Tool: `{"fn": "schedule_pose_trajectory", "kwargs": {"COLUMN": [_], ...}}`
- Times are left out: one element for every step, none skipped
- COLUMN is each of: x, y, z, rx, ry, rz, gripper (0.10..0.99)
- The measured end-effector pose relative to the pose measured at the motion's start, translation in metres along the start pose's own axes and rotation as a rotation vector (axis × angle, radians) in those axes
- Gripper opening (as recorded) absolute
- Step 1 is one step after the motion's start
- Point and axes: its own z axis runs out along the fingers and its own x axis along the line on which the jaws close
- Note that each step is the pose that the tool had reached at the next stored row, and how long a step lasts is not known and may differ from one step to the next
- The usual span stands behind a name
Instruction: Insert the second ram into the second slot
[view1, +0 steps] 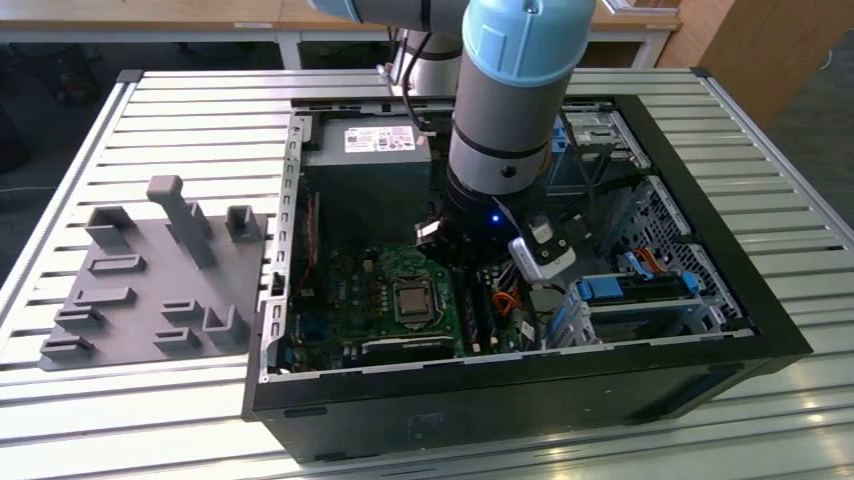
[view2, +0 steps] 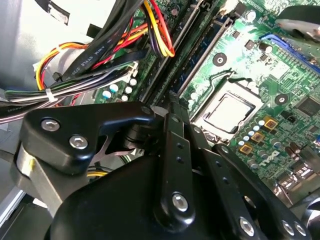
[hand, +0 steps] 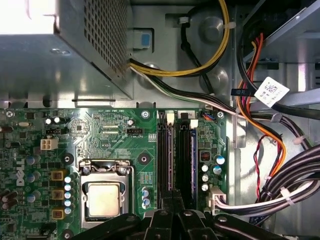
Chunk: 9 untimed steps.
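Observation:
My gripper (view1: 467, 258) reaches down into the open computer case (view1: 667, 345) over the green motherboard (hand: 115, 135). In both wrist views its black fingers (hand: 172, 200) stand pressed together with no gap, so the gripper (view2: 171, 102) is shut. Its tip hangs over one end of two long black memory slots (hand: 166, 155) lying side by side next to the processor socket (hand: 104, 197). The same slots (view2: 200, 55) run away from the fingertips in the second wrist view. The second ram is hidden; I cannot tell whether it lies in a slot or under the fingers.
A grey power supply (view1: 367, 150) fills the case's far end. Bundles of black, yellow and red cables (hand: 280, 175) crowd the side of the slots away from the socket. Blue drive-bay clips (view1: 627, 288) sit at the exterior view's right. A grey fixture plate (view1: 154, 280) lies on the slatted table.

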Motion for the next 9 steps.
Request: {"fn": "schedule_pose_trajectory", "kwargs": {"x": [0.0000, 0.0000, 0.0000, 0.0000, 0.0000, 0.0000, 0.0000, 0.0000, 0.0000], "y": [0.0000, 0.0001, 0.0000, 0.0000, 0.0000, 0.0000, 0.0000, 0.0001, 0.0002], "z": [0.0006, 0.0015, 0.0018, 0.0023, 0.0027, 0.0028, 0.0028, 0.0027, 0.0019], "rx": [0.000, -0.001, -0.001, -0.001, 0.000, 0.000, -0.001, -0.001, -0.002], "ry": [-0.0001, -0.0003, -0.0001, -0.0001, -0.0001, 0.0000, 0.0000, -0.0001, -0.0005], "rz": [0.000, 0.000, 0.000, 0.000, 0.000, 0.000, 0.000, 0.000, 0.000], "gripper": [0.106, 0.106, 0.106, 0.106, 0.106, 0.106, 0.106, 0.106, 0.106]}}
